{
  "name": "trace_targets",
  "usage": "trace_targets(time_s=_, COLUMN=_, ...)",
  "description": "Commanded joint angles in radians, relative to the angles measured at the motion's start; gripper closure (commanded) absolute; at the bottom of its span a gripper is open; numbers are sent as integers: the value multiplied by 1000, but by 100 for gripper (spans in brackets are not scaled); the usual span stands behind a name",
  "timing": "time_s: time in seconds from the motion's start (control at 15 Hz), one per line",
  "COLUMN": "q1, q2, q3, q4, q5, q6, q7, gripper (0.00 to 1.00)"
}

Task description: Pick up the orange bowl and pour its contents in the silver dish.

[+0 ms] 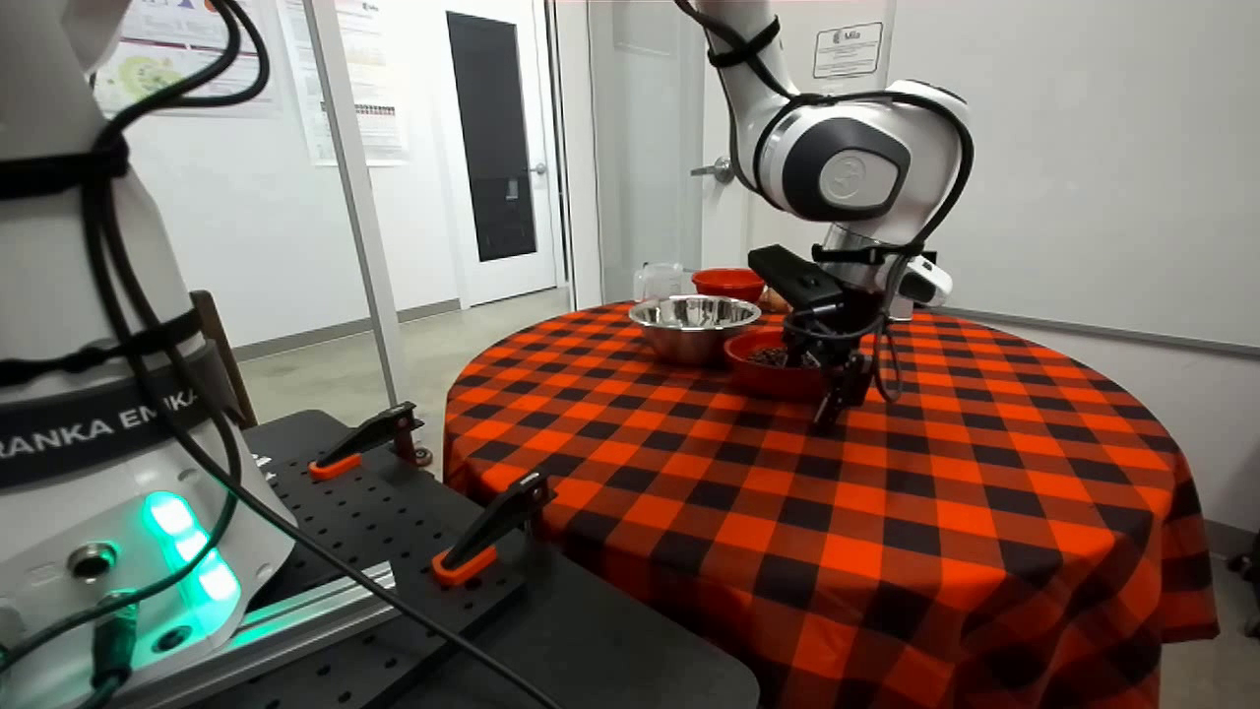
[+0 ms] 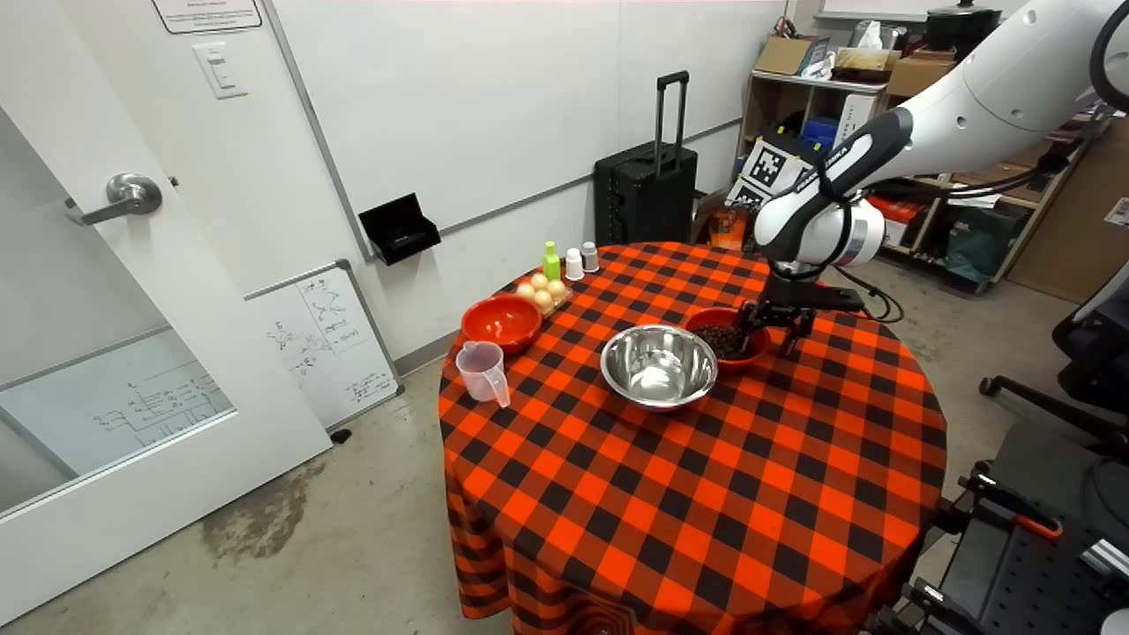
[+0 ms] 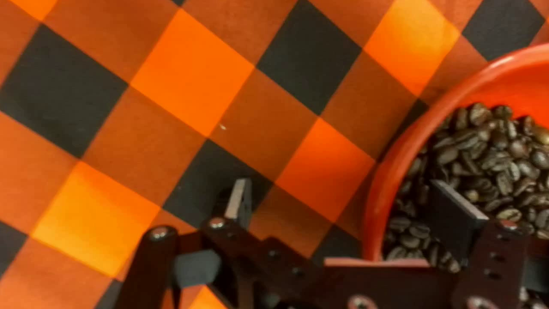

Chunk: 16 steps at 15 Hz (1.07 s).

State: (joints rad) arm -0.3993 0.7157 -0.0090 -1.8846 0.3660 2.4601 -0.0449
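The orange bowl (image 1: 763,382) stands upright on the checkered tablecloth and holds dark coffee beans (image 2: 719,339). It also shows in an exterior view (image 2: 707,317) and at the right of the wrist view (image 3: 388,182), partly cut off. The silver dish (image 1: 689,345) stands close beside it; its inside (image 2: 660,366) looks empty. My gripper (image 3: 347,195) is open around the orange bowl's near rim. It also shows in both exterior views (image 1: 819,390) (image 2: 766,342). One finger is inside, over the beans; the other is outside. Neither finger appears to touch the rim.
Another, empty red bowl (image 2: 501,324) and a clear measuring cup (image 2: 482,372) stand beyond the silver dish. Eggs in a carton (image 2: 540,292), a green bottle (image 2: 551,263), a white shaker (image 2: 573,265) and a grey shaker (image 2: 590,257) stand near the table's edge.
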Motion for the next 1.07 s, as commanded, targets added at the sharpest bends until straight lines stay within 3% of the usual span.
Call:
trace_targets(time_s=0.0, q1=-18, q2=-32, q3=-24, q4=-61, q5=37, q6=15, q7=-12, gripper=0)
trace_targets(time_s=1.0, q1=-16, q2=-54, q3=-48, q4=-11, q5=55, q6=24, q7=18, gripper=0)
